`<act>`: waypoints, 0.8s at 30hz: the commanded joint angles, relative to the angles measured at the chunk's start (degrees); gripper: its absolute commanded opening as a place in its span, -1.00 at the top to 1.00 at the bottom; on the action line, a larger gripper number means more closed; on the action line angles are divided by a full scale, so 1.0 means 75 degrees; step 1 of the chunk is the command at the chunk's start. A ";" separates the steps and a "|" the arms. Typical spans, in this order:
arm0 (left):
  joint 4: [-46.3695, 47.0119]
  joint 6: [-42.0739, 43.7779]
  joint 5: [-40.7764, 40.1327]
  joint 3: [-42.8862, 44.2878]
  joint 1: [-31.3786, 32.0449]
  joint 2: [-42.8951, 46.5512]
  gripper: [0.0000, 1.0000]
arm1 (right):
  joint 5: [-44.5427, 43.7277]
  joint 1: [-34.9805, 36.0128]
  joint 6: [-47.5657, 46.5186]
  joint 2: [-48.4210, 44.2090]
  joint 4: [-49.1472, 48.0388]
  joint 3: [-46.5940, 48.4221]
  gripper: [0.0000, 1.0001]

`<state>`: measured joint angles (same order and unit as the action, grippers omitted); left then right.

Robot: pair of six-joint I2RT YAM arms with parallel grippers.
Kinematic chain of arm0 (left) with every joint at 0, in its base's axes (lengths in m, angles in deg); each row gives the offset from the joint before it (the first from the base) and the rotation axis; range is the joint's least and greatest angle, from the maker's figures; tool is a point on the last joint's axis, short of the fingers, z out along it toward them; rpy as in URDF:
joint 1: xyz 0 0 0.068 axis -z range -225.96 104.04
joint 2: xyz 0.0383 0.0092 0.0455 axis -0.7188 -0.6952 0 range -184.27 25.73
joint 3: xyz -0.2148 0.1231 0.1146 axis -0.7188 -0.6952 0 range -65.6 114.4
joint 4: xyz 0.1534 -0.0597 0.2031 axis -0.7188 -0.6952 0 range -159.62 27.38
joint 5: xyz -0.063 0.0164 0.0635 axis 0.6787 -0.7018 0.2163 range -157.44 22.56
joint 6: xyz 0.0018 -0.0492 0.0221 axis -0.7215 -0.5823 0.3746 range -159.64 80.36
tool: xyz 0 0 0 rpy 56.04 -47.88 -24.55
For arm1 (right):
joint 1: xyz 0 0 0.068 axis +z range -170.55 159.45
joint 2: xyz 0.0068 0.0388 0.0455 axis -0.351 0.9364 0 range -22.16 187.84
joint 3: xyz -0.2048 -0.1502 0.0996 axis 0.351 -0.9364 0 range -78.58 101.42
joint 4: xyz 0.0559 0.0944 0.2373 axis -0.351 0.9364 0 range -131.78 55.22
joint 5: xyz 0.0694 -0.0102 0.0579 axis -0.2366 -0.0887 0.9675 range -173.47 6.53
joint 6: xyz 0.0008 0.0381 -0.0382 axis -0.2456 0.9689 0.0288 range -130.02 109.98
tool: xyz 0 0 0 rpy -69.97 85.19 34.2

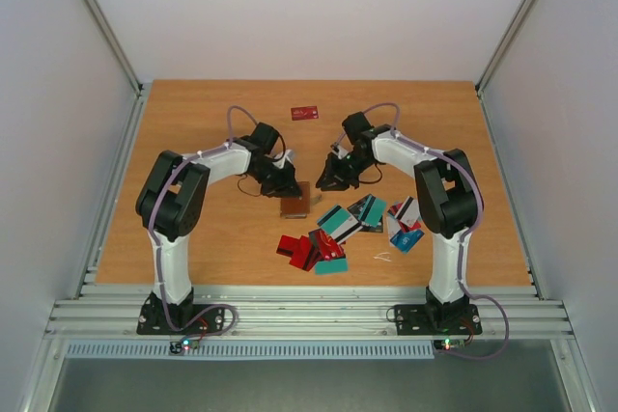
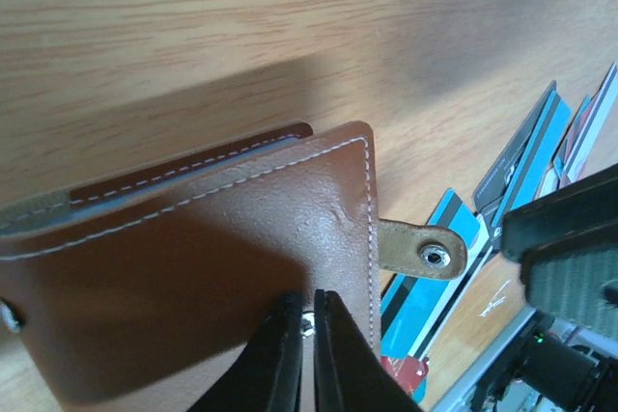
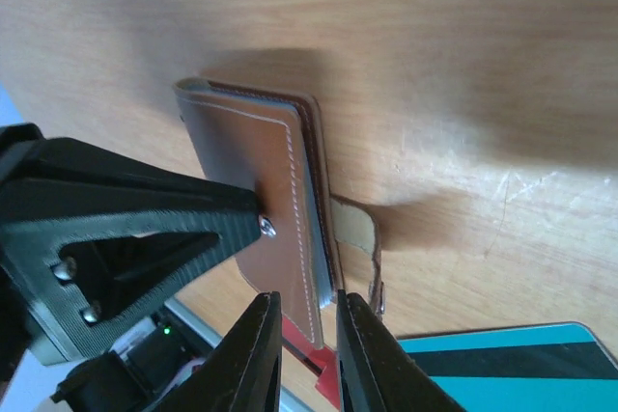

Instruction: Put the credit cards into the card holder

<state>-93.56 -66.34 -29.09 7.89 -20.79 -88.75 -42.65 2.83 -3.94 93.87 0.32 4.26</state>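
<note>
From above, we see the holder (image 1: 294,206) on the table (image 1: 193,123). The left gripper (image 1: 283,183) meets it from its far-left side and the right gripper (image 1: 330,180) hovers off its right side. The cards (image 1: 328,236) lie fanned out just on the near-right side of the holder. One red card (image 1: 304,112) sits well beyond it, alone.

In the left wrist view, the holder fills the frame with its brown cover facing us. The left jaws have all but closed on the small stud (image 2: 307,323) on that cover, so we judge this a pinch on the holder. The strap (image 2: 425,254) sticks out free past the holder's right edge, its snap undone. Cards show on the table beyond the strap.

In the right wrist view, we see the holder edge-on. Its lower edge lies beyond the right fingers (image 3: 261,354), which have nothing between them. We take that as no grip. A left finger's tip rests on the cover at the stud.

We judge the step in hand to be opening the holder, with no card picked up yet. We cannot tell whether any card is inside. Next, the left gripper should draw the cover away once the right has taken hold of the body. Then one gripper must let go to fetch a card from the spread beside the holder.
</note>
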 commanded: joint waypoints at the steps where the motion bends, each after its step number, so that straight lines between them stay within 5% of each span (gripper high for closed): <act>1: -0.0178 0.0028 -0.0263 0.0177 0.0043 -0.0007 0.97 | 0.0668 0.0085 0.0445 -0.0126 -0.0843 -0.0374 0.64; 11: -0.1682 0.1002 -0.0944 0.0675 0.0042 0.0497 0.96 | 0.0014 0.0112 0.0003 -0.0353 -0.0280 -0.0378 0.63; 24: -0.1484 0.1134 -0.0493 0.0293 0.0195 0.0142 0.91 | -0.0384 0.0094 -0.0558 -0.0374 0.0060 -0.0547 0.65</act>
<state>-104.44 -58.80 -33.76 10.86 -20.00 -86.41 -45.14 3.29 -6.17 91.61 0.04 0.68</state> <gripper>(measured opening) 0.043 0.180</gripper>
